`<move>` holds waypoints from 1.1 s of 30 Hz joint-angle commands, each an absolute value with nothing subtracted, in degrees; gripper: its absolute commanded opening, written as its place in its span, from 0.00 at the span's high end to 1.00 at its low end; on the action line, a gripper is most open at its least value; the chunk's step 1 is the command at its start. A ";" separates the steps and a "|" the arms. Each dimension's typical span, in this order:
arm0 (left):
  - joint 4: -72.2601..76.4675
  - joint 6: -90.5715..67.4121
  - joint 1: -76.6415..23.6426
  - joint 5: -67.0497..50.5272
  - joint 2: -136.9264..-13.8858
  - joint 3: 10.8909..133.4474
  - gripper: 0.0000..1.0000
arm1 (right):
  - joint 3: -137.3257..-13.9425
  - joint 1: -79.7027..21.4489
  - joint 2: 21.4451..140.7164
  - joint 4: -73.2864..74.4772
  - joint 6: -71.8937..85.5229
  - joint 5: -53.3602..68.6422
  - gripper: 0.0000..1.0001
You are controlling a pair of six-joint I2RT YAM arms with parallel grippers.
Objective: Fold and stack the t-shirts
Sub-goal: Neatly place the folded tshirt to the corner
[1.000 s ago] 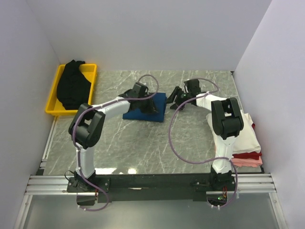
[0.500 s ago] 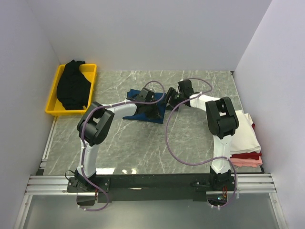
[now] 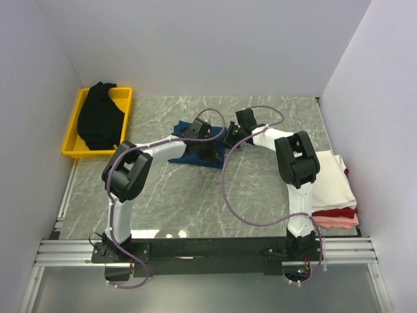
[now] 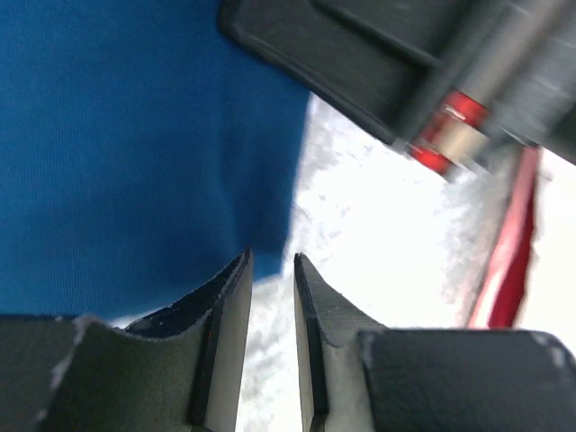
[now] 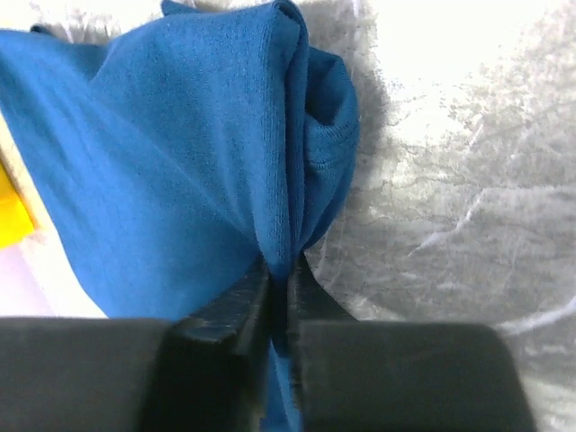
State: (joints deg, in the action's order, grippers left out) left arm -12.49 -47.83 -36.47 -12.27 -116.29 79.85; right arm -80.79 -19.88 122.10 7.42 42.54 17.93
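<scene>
A dark blue t-shirt (image 3: 189, 151) lies folded mid-table, half hidden under both arms. My right gripper (image 5: 281, 265) is shut on a bunched fold at that shirt's (image 5: 180, 153) right edge, where it sits (image 3: 229, 138) in the top view. My left gripper (image 4: 272, 261) hovers low over the blue cloth's (image 4: 135, 153) edge, its jaws a narrow gap apart with only marble between them. A black t-shirt (image 3: 99, 117) is heaped in the yellow tray. White (image 3: 335, 179), red (image 3: 339, 213) and pink (image 3: 344, 223) folded shirts are stacked at the right.
The yellow tray (image 3: 71, 151) stands at the back left against the wall. The right arm's black wrist (image 4: 387, 63) hangs close above my left fingers. White walls close in the marble table on three sides.
My right gripper has slid left to the blue shirt's right edge and closed on a fold. The left gripper has moved only slightly over the shirt, which looks bunched.
</scene>
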 commanded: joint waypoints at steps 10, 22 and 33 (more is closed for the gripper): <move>-17.40 -45.97 -37.00 -9.14 -97.48 79.19 0.69 | -83.06 -20.74 121.12 17.13 41.58 8.27 1.00; -19.07 -44.03 -35.68 -8.35 -87.63 73.30 0.69 | -82.97 -19.43 114.79 29.87 47.01 -9.56 1.00; -18.81 -43.59 -34.45 -9.93 -84.90 71.54 0.69 | -99.66 -15.13 120.75 51.49 50.45 -21.96 1.00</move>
State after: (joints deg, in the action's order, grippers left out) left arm -19.66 -44.93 -34.87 -9.17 -87.09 71.46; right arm -94.83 -17.91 119.11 42.94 48.62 -14.61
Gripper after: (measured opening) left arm 0.311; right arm 0.038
